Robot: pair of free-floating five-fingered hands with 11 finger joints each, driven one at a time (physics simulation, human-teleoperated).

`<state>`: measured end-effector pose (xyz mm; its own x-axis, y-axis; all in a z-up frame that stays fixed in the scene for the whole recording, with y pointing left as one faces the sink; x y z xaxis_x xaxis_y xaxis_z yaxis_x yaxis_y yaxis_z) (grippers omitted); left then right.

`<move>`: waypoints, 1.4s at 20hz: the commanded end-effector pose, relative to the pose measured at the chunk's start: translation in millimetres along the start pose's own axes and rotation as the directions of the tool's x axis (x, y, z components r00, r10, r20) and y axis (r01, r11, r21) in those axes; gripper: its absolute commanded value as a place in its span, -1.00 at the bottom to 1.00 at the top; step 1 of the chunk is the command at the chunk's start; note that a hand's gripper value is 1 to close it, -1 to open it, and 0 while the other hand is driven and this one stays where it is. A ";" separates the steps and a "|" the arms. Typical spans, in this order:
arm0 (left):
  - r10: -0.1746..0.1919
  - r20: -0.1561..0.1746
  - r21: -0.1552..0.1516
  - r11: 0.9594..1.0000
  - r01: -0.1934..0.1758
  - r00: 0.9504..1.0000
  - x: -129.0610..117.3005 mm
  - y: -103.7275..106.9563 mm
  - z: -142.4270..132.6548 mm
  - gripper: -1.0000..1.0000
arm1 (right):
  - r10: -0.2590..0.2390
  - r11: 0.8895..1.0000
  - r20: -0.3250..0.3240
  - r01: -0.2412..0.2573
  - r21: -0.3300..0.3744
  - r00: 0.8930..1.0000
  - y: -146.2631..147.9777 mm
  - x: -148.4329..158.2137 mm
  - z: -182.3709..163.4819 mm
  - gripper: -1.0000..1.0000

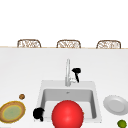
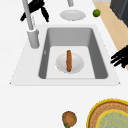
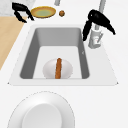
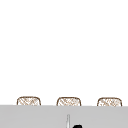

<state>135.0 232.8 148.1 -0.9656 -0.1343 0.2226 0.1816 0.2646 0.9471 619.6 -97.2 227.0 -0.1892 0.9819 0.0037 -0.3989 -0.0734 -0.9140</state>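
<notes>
My right hand hangs just right of the faucet, behind the sink. In the right side view the right hand arches over the faucet's base with straight fingers pointing down, holding nothing. My left hand floats at the sink's front left corner, fingers relaxed and empty; it is also in the left side view and the right side view. In the basin lies a white dish with a brown sausage on it. A big red ball covers the sink's front in the front view.
A white plate and a green lime sit on the counter right of the sink. Left of it are a yellow-rimmed brown plate and a small brown round thing. Three wicker chair backs stand behind the counter.
</notes>
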 end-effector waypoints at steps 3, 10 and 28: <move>0.000 0.000 0.000 1.000 0.000 1.000 0.0 0.0 0.0 0.00 | -0.009 0.995 0.027 0.007 0.103 1.000 10.3 -8.3 -36.8 -1.00; 0.000 0.000 0.000 1.000 0.000 1.000 0.0 0.0 0.0 0.00 | -0.009 0.993 0.103 -0.003 0.117 0.995 32.1 -23.8 -71.2 -1.00; 0.000 0.000 0.000 1.000 0.000 1.000 0.0 0.0 0.0 0.00 | -0.149 0.935 0.294 0.038 0.352 0.944 46.6 -50.2 -79.5 1.00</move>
<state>135.0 232.8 148.1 -0.9656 -0.1343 0.2226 0.1816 0.2646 0.9471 698.0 -117.7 174.9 -0.3444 0.9006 0.2652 -0.7155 -0.0689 -0.6952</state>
